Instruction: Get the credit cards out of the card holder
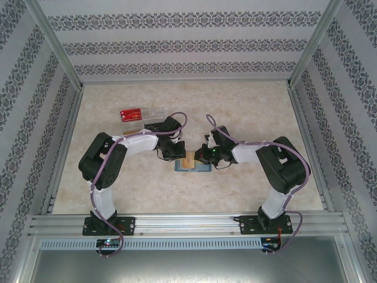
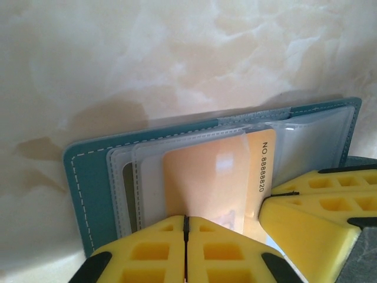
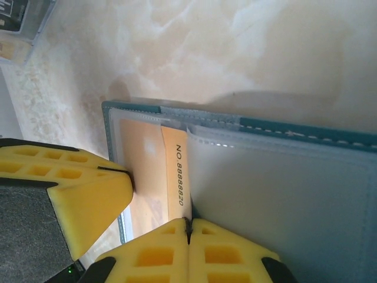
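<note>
Credit card (image 2: pixel 206 177), orange and printed with a number along one edge, lay partly drawn out of the clear sleeves of the open teal card holder (image 2: pixel 88 177), which sat flat on the marbled table (image 1: pixel 247 112) between the two arms. From above, the holder was about midway across the table, nearer the arm bases than the back wall, with one gripper on each side of it.

The left gripper (image 2: pixel 186 219) was clenched, its yellow fingers (image 2: pixel 147 247) pressed together with nothing between them, and their tips stood right at the card's near edge. The right gripper (image 3: pixel 188 223) was closed on the card's edge, its tips set at the seam where the numbered edge of the card met the neighbouring plastic sleeve. The two pairs of fingertips stood just beside each other over the holder. Whether the left pair actually bore down on the card I couldn't tell.

Well apart, towards the back left, a clear plastic tray (image 1: pixel 154 115) held a red card (image 1: pixel 131 114).
</note>
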Controlling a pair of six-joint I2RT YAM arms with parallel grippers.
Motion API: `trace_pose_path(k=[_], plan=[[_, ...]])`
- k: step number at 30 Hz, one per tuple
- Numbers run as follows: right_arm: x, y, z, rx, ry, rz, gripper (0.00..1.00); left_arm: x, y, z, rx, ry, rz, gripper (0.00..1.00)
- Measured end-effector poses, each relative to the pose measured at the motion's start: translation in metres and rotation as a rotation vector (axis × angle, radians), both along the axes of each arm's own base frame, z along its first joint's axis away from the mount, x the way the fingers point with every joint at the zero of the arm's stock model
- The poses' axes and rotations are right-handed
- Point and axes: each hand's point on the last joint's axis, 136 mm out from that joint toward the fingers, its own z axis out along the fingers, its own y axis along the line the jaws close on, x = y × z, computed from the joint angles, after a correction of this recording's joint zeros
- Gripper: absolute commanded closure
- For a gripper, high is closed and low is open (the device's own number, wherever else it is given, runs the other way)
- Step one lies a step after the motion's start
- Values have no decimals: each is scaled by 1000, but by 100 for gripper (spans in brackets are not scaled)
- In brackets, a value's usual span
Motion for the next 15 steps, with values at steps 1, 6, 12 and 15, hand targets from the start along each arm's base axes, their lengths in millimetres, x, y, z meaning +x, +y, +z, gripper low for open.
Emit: trace_pose_path(k=[1,6,12,15], plan=[[0,-2,0,1,-2,-4,100,0,0,0,1,-1,-1,83],[-2,-13,4,4,-17,-25,100,0,1,3,9,-13,-10,69],[-2,-26,17,14,-53,-56,100,-1,8,12,36,-25,-5,57],[-1,-28,29,28,-82,-61,100,0,8,27,20,-52,0,50]])
